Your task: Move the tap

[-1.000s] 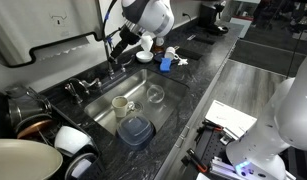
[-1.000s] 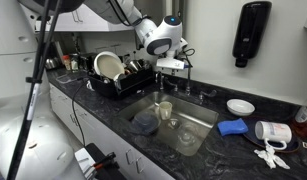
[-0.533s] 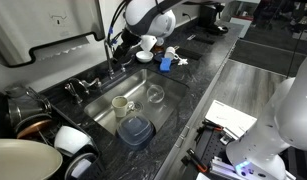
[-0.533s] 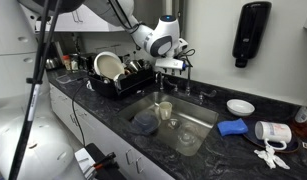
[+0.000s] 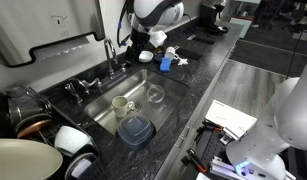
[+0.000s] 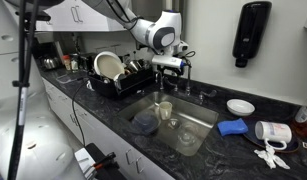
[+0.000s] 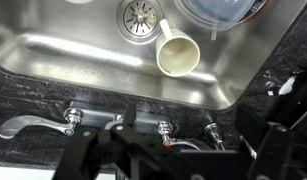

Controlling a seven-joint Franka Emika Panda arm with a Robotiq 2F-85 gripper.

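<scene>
Kitchen counter: a robot arm's gripper [image 5: 132,42] hangs close beside the arch of the tap [image 5: 109,54], which stands upright at the back rim of the steel sink [image 7: 73,60], set in a black counter [image 5: 208,80]. Whether the two touch cannot be told. The wrist view shows the jaws wide apart. A cup [image 7: 178,55] stands upright near the drain [image 7: 140,15].

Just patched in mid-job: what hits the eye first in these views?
The white robot arm bends over the steel sink, its open gripper near the thin chrome tap. A cream cup sits in the basin near a blue container, and a rack crammed with dishes stands next to the sink.
</scene>
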